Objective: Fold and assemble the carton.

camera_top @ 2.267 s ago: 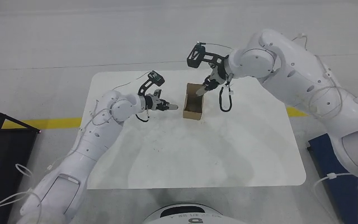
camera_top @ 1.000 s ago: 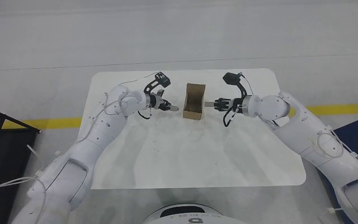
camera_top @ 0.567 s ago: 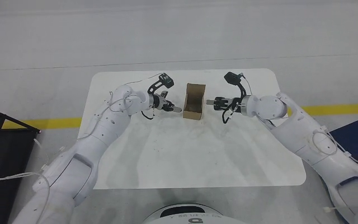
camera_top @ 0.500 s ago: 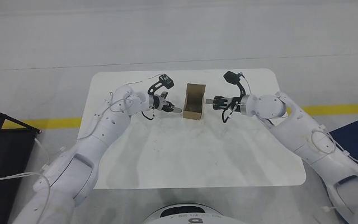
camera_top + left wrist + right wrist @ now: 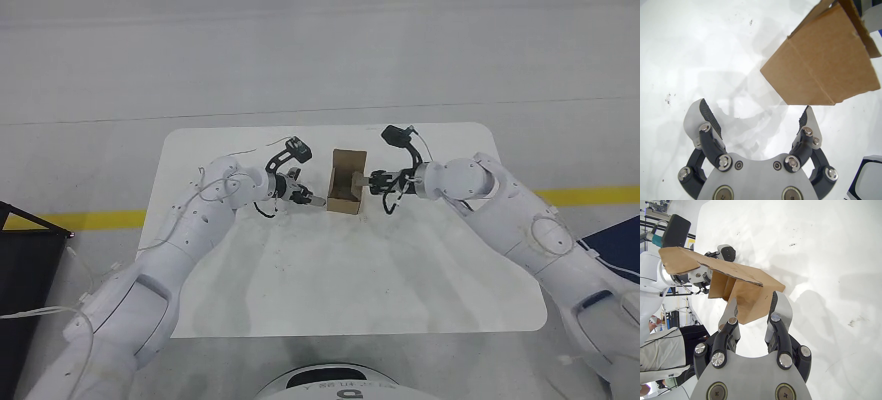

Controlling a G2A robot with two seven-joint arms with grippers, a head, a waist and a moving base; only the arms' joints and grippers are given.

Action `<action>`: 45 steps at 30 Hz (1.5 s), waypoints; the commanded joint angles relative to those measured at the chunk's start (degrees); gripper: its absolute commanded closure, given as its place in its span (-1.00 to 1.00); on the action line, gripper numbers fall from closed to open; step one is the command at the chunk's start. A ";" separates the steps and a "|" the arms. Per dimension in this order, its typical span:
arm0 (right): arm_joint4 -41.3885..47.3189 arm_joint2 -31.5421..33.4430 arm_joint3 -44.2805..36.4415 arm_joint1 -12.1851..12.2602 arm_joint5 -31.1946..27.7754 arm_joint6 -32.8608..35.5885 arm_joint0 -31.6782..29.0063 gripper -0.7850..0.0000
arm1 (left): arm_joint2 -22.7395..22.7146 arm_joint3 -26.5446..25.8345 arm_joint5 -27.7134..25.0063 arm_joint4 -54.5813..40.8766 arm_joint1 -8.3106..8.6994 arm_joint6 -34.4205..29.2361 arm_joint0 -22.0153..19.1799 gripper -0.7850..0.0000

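On the far middle of the white table [image 5: 350, 290] the carton [image 5: 348, 182] is seen standing with its open side up, its inner walls showing from above. It is plain brown cardboard, creased along its side [image 5: 819, 72]. In the right wrist view one loose flap [image 5: 677, 260] is seen sticking out from its far upper edge, not folded down.

At the carton's right wall the right gripper [image 5: 362, 182] is placed. Its fingers are partly open across that wall [image 5: 754, 297]: one finger [image 5: 732, 306] is set inside the carton and the other [image 5: 779, 304] is outside it, so the cardboard is between them but not grasped.

Just left of the carton, at its near left corner, the left gripper [image 5: 312, 199] is held low over the table. Its fingers are spread wide [image 5: 754, 105] and nothing is held between them. One fingertip [image 5: 805, 115] is seen just beside the carton's lower corner; whether it touches cannot be told. The other fingertip [image 5: 706, 108] is well apart from the cardboard.

Both arms are stretched inward from the table's left and right sides, facing each other across the carton. Beyond the table's sides a yellow line [image 5: 95, 218] is marked on the grey floor.
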 commanded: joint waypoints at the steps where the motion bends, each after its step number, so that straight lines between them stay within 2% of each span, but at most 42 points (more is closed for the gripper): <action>1: -0.69 -0.72 0.76 -0.66 0.73 1.10 0.81 -0.25 | 0.09 0.15 -0.24 -0.09 -0.07 -0.29 0.11 -1.00; 3: -0.88 -1.19 1.57 -1.36 1.06 1.50 1.43 -0.20 | 0.10 0.25 -0.24 -0.16 -0.14 -0.23 0.22 -1.00; 5: -1.50 -1.70 2.30 -1.97 1.48 2.20 1.98 -0.01 | 0.07 0.37 -0.26 -0.27 -0.19 -0.07 0.44 -1.00; 10: -1.16 -2.29 3.83 -3.36 1.82 3.44 2.73 0.32 | -0.24 0.57 -0.41 -0.33 -0.12 0.28 0.95 -1.00; 12: -1.17 -2.39 4.54 -3.82 2.03 3.80 2.96 0.87 | -0.53 0.53 -0.40 -0.32 0.00 0.28 1.10 -1.00; 13: -1.24 -2.45 4.82 -4.04 2.35 4.02 3.10 1.00 | -0.68 0.45 -0.42 -0.23 0.08 0.30 1.18 -1.00; 20: -5.30 -1.39 3.57 -4.19 7.18 4.80 3.86 1.00 | -2.76 -2.21 0.10 -1.02 0.96 -0.31 1.73 -1.00; 25: -8.92 1.21 -1.44 -2.37 13.20 7.59 1.57 1.00 | -6.61 -8.45 1.78 -2.79 2.77 -3.48 3.47 -1.00; 26: -9.46 1.87 -2.90 -1.93 14.00 8.22 0.92 0.28 | -7.86 -10.22 2.14 -3.63 3.29 -3.88 4.32 -1.00; 27: -9.12 2.86 -4.53 -1.48 13.92 8.58 0.08 -0.22 | -9.08 -12.15 2.45 -4.30 3.84 -4.66 5.33 -1.00; 28: -8.60 3.98 -5.96 -1.01 13.68 8.70 -0.90 -0.72 | -10.30 -14.39 2.95 -4.91 4.40 -5.63 6.39 -1.00; 29: -8.33 5.08 -7.18 -0.53 13.46 8.76 -1.87 -1.00 | -11.56 -16.85 3.49 -5.72 4.93 -6.67 7.50 -1.00; 33: -4.38 10.72 -10.08 1.20 7.63 5.47 -6.87 -1.00 | -16.67 -27.51 7.22 -9.19 6.85 -10.15 12.74 -1.00; 37: -1.90 15.71 -10.92 2.53 0.34 2.03 -11.29 -1.00 | -16.67 -27.51 7.22 -9.19 6.85 -10.15 12.74 -1.00; 41: -1.90 15.71 -10.92 2.53 0.34 2.03 -11.29 -1.00 | -16.34 -27.50 7.68 -7.37 6.93 -11.05 12.60 -1.00; 43: -1.90 15.71 -10.92 2.53 0.34 2.03 -11.29 -1.00 | -14.65 -29.00 10.72 -0.82 7.05 -14.69 11.94 -1.00; 45: -1.90 15.71 -10.92 2.53 0.34 2.03 -11.29 -1.00 | -14.21 -30.29 13.93 -0.83 6.91 -15.78 12.01 -1.00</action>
